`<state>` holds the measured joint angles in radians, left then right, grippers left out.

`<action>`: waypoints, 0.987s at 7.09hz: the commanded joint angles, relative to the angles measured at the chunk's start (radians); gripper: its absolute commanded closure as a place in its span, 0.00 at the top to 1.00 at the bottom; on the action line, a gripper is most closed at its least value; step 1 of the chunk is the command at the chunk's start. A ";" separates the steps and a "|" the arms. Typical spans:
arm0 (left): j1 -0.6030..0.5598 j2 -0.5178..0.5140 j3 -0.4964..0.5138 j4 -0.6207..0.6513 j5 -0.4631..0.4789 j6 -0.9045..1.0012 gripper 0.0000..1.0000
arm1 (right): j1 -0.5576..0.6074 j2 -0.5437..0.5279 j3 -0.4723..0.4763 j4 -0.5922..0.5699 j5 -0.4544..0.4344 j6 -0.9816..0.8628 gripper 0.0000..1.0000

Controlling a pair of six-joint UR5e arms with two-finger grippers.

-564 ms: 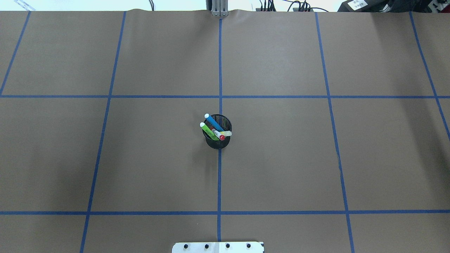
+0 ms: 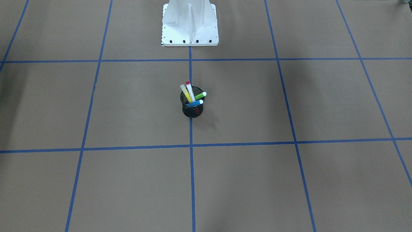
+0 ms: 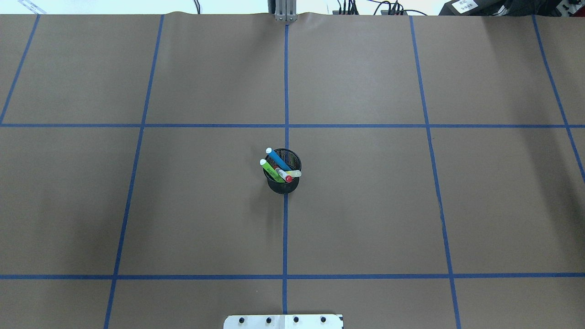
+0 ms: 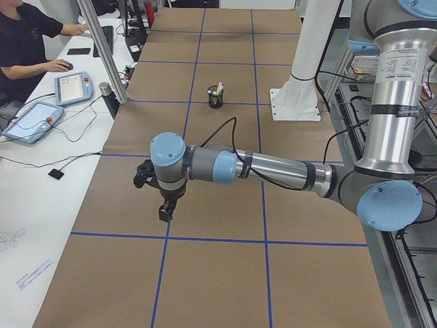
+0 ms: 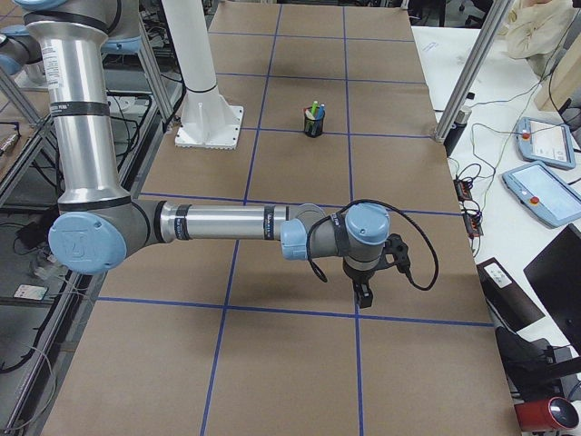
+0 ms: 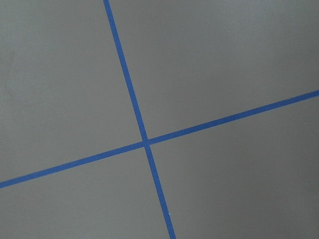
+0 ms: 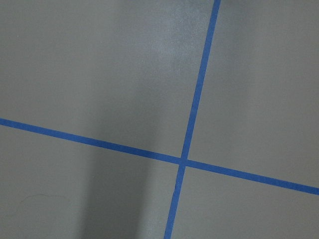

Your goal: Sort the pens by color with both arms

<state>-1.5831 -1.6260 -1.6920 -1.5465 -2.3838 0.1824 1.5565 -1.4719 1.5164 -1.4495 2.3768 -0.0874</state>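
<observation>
- Together, all four pens stand in a black wire-mesh cup point(image 3: 283, 186): the blue pen point(image 3: 278, 159), the green pen point(image 3: 270, 170), the yellow pen point(image 3: 295, 174) and the white pen point(image 3: 284, 175) with its red cap.
- Seen from overhead, the blue and green pens lean out over the cup's rim toward the robot's left. The yellow pen tips toward its right, and the red cap sits just beside the yellow one.
- The cup stands upright near the middle of the table point(image 3: 365, 205), on the centre blue tape line point(image 3: 285, 228), out in front of the white pedestal point(image 2: 190, 24).
- Neither gripper is near the cup, and nothing touches the pens.
- The left arm point(image 4: 273, 167) reaches out high over the brown paper, well apart from the cup. The left gripper point(image 4: 164, 213) points down; whether it is open or closed I cannot tell.
- The right arm point(image 5: 227, 222) is stretched out likewise at the other end. The right gripper point(image 5: 363, 295) also points down, and its jaws cannot be judged either.
- Each wrist camera shows only brown paper and a crossing of blue tape.
- A person point(image 4: 27, 41) sits at a side desk, beside two control tablets point(image 4: 72, 87).
</observation>
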 commanded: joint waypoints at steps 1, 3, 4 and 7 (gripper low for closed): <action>0.000 0.000 0.000 0.000 0.000 0.000 0.99 | -0.001 0.007 0.005 -0.005 -0.001 0.000 0.99; 0.002 0.000 0.002 0.000 0.000 -0.001 1.00 | -0.001 0.002 0.013 -0.003 0.013 0.002 0.99; 0.002 0.000 0.002 0.002 0.000 -0.003 1.00 | -0.003 -0.005 0.027 0.000 0.039 0.003 0.99; 0.000 0.011 0.000 0.002 0.000 0.000 1.00 | -0.056 0.046 0.094 -0.015 0.076 0.015 0.99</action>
<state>-1.5829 -1.6234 -1.6918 -1.5441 -2.3838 0.1802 1.5424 -1.4661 1.5687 -1.4512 2.4487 -0.0814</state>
